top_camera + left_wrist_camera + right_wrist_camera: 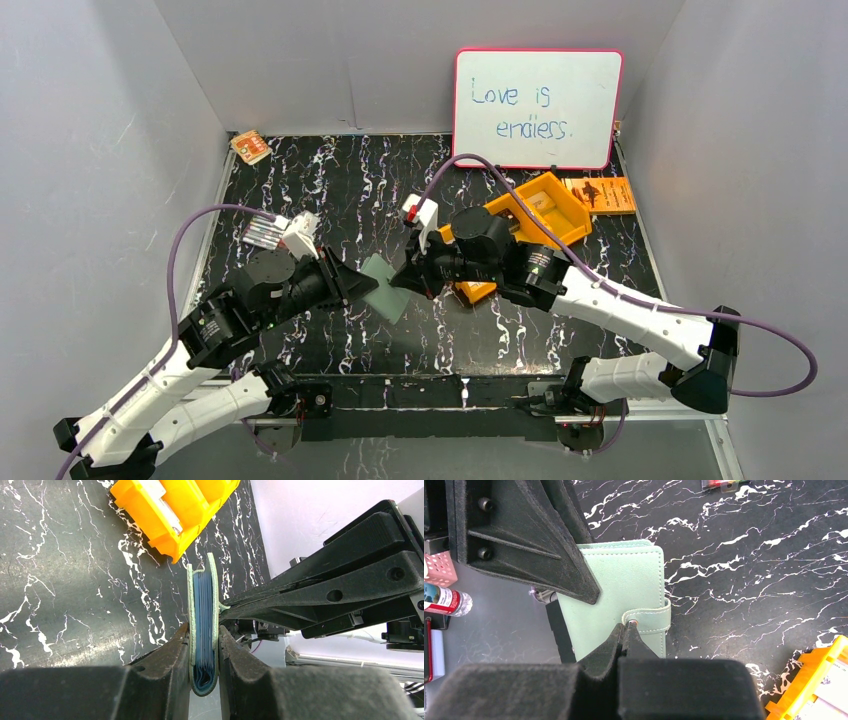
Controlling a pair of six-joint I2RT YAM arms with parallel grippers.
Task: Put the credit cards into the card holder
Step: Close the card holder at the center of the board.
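Observation:
The sage-green card holder (pixel 383 287) is held folded and clear of the table, with its grey-blue pockets showing edge-on in the left wrist view (pixel 204 620). My left gripper (pixel 204 640) is shut on its folded spine, one finger on each cover. My right gripper (pixel 626 626) is shut, its tips pinched on the end of the snap strap (pixel 651 621) on the holder's front cover (pixel 624 585). In the top view the right gripper (pixel 418 278) meets the holder from the right. Pale credit cards (pixel 545 203) lie in the orange tray, also seen in the left wrist view (pixel 161 506).
The orange compartment tray (pixel 578 218) stands just behind my right wrist. An orange booklet (pixel 602 194) lies to its right. A pink-framed whiteboard (pixel 535 105) leans on the back wall. A small orange packet (pixel 250 147) sits at the far left corner.

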